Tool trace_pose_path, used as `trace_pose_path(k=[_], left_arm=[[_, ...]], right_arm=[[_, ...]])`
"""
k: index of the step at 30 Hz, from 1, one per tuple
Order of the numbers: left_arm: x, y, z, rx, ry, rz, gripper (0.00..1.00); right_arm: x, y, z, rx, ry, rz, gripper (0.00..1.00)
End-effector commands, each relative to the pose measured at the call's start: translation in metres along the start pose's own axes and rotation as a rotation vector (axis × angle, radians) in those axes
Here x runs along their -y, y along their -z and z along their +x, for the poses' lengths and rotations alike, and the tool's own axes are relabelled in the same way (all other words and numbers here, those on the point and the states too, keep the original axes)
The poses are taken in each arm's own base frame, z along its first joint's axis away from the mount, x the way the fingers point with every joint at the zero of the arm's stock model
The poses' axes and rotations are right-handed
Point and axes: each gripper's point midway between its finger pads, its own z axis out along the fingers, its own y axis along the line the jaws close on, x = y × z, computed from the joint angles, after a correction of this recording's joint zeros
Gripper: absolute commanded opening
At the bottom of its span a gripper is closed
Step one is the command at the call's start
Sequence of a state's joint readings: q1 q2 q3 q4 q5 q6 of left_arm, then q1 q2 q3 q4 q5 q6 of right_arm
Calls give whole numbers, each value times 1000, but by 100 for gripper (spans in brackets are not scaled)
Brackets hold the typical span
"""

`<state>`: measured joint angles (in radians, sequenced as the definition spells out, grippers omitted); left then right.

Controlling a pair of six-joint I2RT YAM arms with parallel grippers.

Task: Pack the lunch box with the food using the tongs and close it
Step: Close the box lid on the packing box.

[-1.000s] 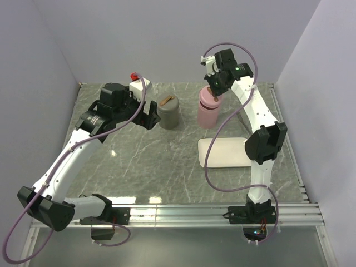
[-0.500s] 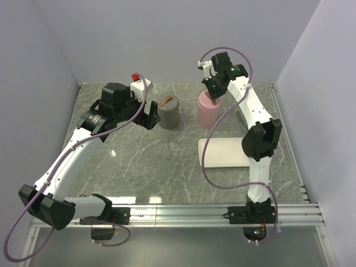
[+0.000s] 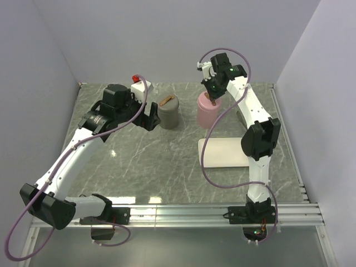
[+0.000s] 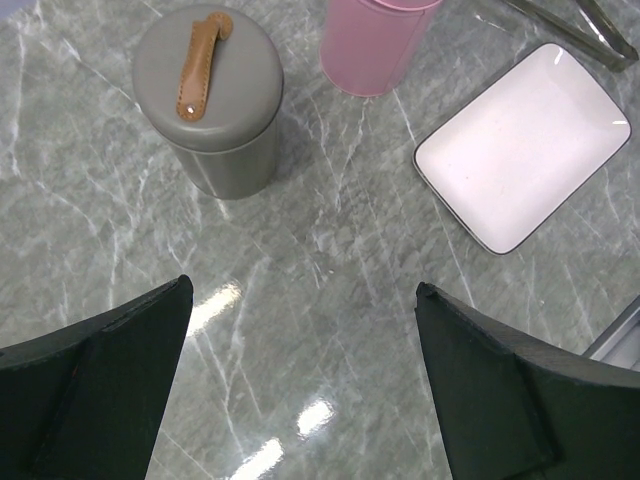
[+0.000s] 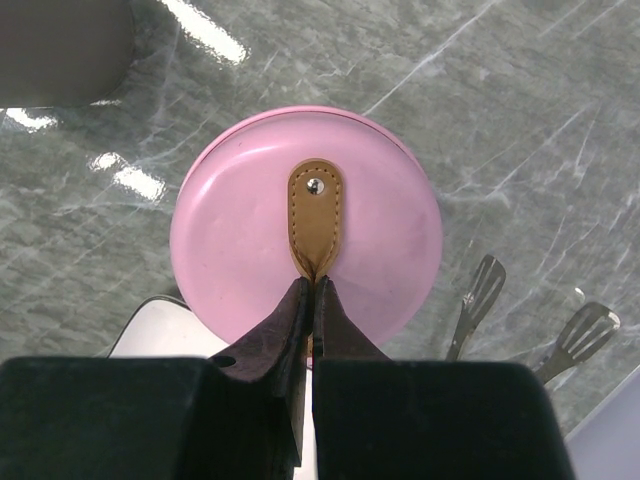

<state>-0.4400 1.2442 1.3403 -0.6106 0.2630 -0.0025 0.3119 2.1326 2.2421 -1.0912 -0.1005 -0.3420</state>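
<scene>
Top view: right gripper point(image 3: 213, 100) is reaching down onto the pink canister point(image 3: 207, 115); left gripper point(image 3: 149, 118) is hovering by the grey canister point(image 3: 168, 114), risking a knock.
Left wrist: its jaws are gaping wide, holding nothing.
Right wrist: jaws are pinching shut on the lid's strap point(image 5: 315, 220). The hold is thin and may be slipping or tipping the canister. Tongs point(image 5: 483, 285) are lying beside it; food is not showing.

Robot lab cell: plain walls point(image 3: 167, 39), marble-look table point(image 3: 139, 161), aluminium mounting rail point(image 3: 183, 214).
</scene>
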Motion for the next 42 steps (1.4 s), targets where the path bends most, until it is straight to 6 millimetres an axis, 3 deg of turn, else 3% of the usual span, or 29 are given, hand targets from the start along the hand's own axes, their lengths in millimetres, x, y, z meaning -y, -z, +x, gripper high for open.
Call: trace_pose_path(k=[1, 6, 11, 13, 15, 22, 23, 29, 30, 32, 34, 38, 42], left_arm=[[-6, -3, -3, 12, 85, -7, 99], [-18, -5, -9, 26, 177, 39, 99], [-24, -10, -6, 18, 190, 18, 99], [-26, -11, -7, 27, 204, 13, 100], [-31, -12, -7, 42, 229, 9, 99], [-44, -8, -28, 154, 368, 94, 99], [-49, -5, -32, 176, 378, 105, 99], [-77, -4, -64, 303, 417, 116, 99], [-86, -13, -61, 289, 442, 114, 99], [-101, -16, -66, 301, 462, 106, 99], [-114, -27, -64, 300, 508, 114, 99], [-144, -43, -60, 303, 594, 111, 98], [-162, -77, -43, 229, 695, 138, 93]], right_arm=[[-12, -9, 2, -12, 11, -55, 0], [-19, -16, 7, -26, -2, -105, 0], [-21, -8, 4, -12, 4, -114, 1], [-22, -3, 2, -1, 6, -118, 9], [-22, 10, -7, 43, 9, -113, 21], [-25, 65, -46, 268, -25, -159, 38], [-23, 80, -57, 332, -48, -164, 40], [10, 132, -77, 555, -335, -337, 47], [27, 131, -69, 557, -405, -334, 47], [39, 129, -64, 552, -533, -345, 47], [61, 114, -44, 507, -647, -284, 48], [77, 83, -12, 423, -789, -197, 47], [72, 43, 18, 279, -873, -205, 42]])
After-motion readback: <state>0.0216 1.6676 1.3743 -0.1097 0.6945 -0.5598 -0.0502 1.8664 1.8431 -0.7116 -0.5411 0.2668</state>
